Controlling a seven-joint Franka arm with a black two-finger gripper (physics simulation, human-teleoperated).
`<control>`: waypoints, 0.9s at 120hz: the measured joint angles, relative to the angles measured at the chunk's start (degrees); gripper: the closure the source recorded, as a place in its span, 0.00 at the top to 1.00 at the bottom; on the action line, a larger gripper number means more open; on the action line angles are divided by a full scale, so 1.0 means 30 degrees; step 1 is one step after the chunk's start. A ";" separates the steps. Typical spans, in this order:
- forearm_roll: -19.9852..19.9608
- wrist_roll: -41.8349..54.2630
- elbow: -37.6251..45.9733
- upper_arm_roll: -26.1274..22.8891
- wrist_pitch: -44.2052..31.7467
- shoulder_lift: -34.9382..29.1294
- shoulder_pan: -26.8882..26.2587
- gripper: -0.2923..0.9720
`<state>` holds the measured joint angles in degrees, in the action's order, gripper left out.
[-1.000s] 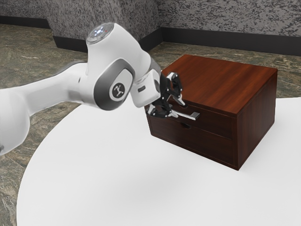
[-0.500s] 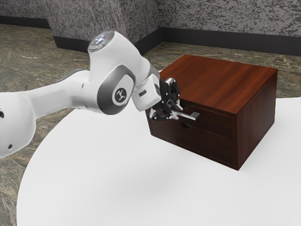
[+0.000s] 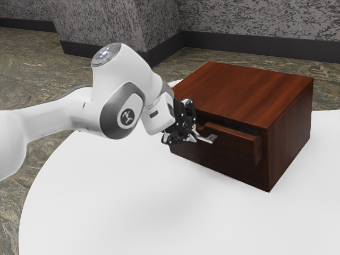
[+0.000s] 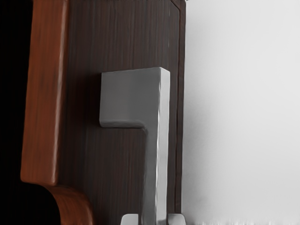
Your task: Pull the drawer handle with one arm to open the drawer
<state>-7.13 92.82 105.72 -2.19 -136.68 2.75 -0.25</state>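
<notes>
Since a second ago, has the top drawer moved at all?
Yes. The top drawer has slid out of the cabinet toward the exterior view's left, drawn by the hand shut on its handle.

**Stone room around a white table**

Speckled grey stone walls at the back, trimmed along the foot with a dark baseboard. Jutting wall block toward the exterior view's left. Underfoot, veined brown-grey marble floor. Rounded tabletop, plain and matte, its edge curving along the exterior view's left. Lit softly and evenly, with faint blurred shading on the white.
</notes>
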 joint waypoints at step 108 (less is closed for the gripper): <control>0.0007 -0.0154 0.6465 0.0290 0.0101 -0.6274 -0.0064 0.17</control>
<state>-7.11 92.35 125.11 -1.32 -136.38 -16.07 -0.44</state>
